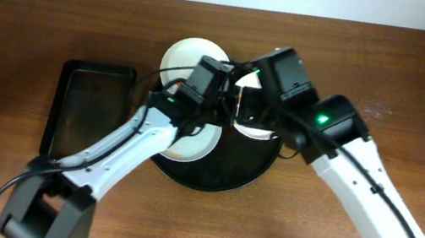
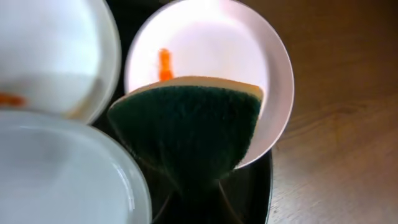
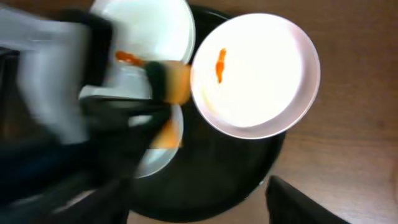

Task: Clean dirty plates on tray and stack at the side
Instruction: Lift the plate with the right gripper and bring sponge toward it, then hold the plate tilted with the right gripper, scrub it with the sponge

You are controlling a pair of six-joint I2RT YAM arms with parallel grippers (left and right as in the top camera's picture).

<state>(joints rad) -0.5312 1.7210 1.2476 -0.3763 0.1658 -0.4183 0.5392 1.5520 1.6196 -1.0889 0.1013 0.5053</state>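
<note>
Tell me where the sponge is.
Left wrist view, centre: the sponge is clamped in the left hand, over the black tray, overlapping the lower edge of the upper-right plate.

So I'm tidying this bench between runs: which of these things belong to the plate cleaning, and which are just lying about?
Belong to the job:
- three white plates
- round black tray under them
- green sponge

Just lying about:
- rectangular black tray, beside the round one

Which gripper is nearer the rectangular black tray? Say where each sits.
Left. The left gripper hovers right of the rectangular tray, over the round tray; the right gripper is farther right.
</note>
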